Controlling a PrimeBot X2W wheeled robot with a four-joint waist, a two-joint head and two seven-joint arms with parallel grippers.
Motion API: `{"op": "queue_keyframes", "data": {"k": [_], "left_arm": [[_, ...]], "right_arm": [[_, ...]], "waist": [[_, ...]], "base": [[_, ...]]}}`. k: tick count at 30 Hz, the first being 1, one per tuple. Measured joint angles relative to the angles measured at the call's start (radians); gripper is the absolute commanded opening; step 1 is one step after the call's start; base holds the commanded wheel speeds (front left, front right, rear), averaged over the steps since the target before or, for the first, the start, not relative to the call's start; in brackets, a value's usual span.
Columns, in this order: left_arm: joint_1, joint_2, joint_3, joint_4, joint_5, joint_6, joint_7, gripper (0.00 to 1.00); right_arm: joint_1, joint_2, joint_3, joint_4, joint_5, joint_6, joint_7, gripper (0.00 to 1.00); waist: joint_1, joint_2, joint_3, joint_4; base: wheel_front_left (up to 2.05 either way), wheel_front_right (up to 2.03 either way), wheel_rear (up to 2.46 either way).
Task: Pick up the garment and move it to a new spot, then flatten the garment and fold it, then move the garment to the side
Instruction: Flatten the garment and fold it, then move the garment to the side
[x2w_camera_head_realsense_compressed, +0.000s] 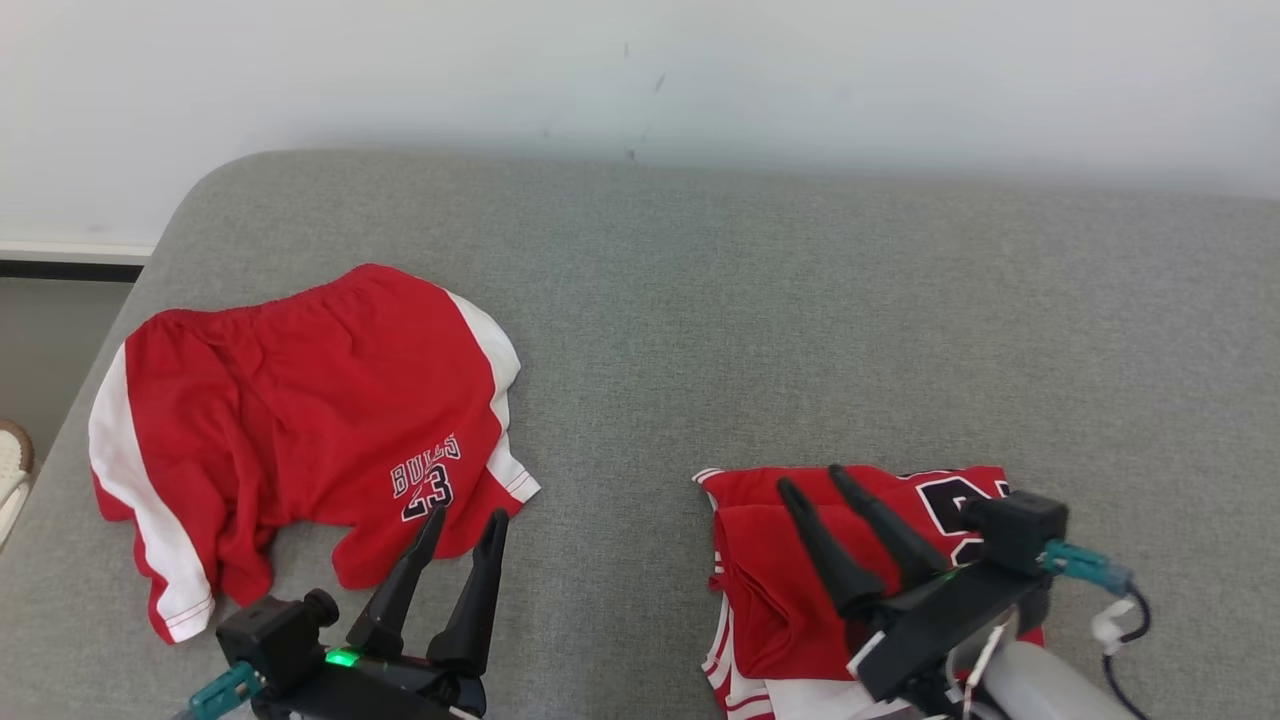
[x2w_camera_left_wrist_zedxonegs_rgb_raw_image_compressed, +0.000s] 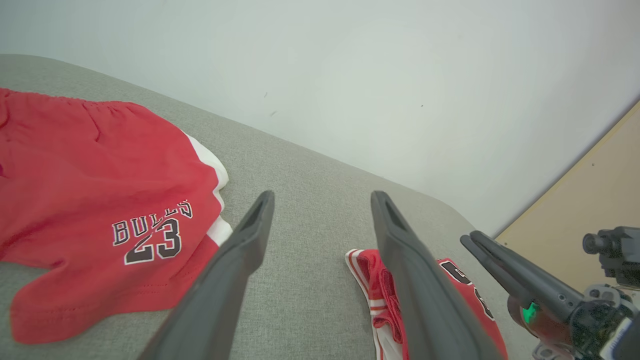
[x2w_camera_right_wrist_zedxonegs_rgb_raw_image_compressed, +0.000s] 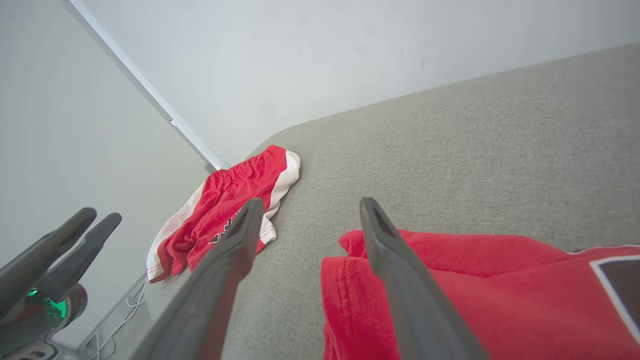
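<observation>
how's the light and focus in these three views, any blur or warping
Head view: soft even light, no glare, faint shadows under the red shorts, whose print reads sharp. Left wrist view: wide-angle tilt, the left gripper looks soft near the bottom edge. Right wrist view: the right gripper blurs low in frame, and the folded jersey close by looks slightly soft.

A pale matte wall (x2w_camera_head_realsense_compressed: 640, 70) spans twelve o'clock in the head view, with a few small dark scuffs (x2w_camera_head_realsense_compressed: 630, 155) near its foot. Below it spreads a grey woven-fabric surface (x2w_camera_head_realsense_compressed: 800, 300), rounded at its ten o'clock corner. At nine o'clock a white ledge (x2w_camera_head_realsense_compressed: 70, 248) tops a dark strip, with a dull grey-beige area (x2w_camera_head_realsense_compressed: 50, 340) beneath (floor or lower wall, unclear). In the left wrist view a tan panel (x2w_camera_left_wrist_zedxonegs_rgb_raw_image_compressed: 590, 210) stands at three o'clock. The light is soft and even.
</observation>
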Motion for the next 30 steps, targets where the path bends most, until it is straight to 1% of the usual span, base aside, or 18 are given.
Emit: {"op": "queue_keyframes", "data": {"k": [5, 11, 14, 16, 20, 24, 30], "left_arm": [[0.01, -0.003, 0.012, -0.007, 0.012, 0.0, 0.0, 1.0], [0.031, -0.007, 0.033, -0.022, 0.03, 0.007, 0.0, 1.0], [0.043, -0.01, 0.048, -0.036, 0.047, 0.02, 0.0, 1.0], [0.05, -0.013, 0.063, -0.041, 0.065, 0.036, 0.0, 1.0], [0.05, -0.016, 0.078, -0.053, 0.093, 0.048, 0.0, 1.0], [0.05, -0.018, 0.092, -0.061, 0.104, 0.054, 0.0, 1.0], [0.05, -0.024, 0.102, -0.075, 0.136, 0.057, 0.0, 1.0]], "right_arm": [[0.007, -0.065, -0.048, -0.029, 0.001, 0.0, -0.027, 1.0], [0.035, -0.108, -0.101, -0.06, 0.0, -0.002, -0.053, 1.0], [0.058, -0.129, -0.123, -0.076, -0.003, -0.023, -0.06, 1.0], [0.074, -0.144, -0.138, -0.08, -0.009, -0.04, -0.062, 1.0], [0.114, -0.169, -0.172, -0.081, -0.016, -0.072, -0.07, 1.0], [0.129, -0.174, -0.184, -0.078, -0.02, -0.088, -0.071, 1.0], [0.148, -0.174, -0.201, -0.076, -0.018, -0.097, -0.072, 1.0]], "waist": [[0.0, 0.0, -0.007, -0.017], [-0.0001, 0.0, -0.016, -0.039], [-0.0001, 0.0, -0.02, -0.049], [-0.0001, 0.0, -0.02, -0.055], [0.0, 0.0, -0.019, -0.061], [-0.0001, 0.0001, -0.017, -0.064], [0.0, 0.0, -0.012, -0.065]], "base": [[0.0, 0.0, 0.0], [0.0, 0.0, 0.0], [0.0, 0.0, 0.0], [0.0, 0.0, 0.0], [0.0, 0.0, 0.0], [0.0, 0.0, 0.0], [0.0, 0.0, 0.0]]}}
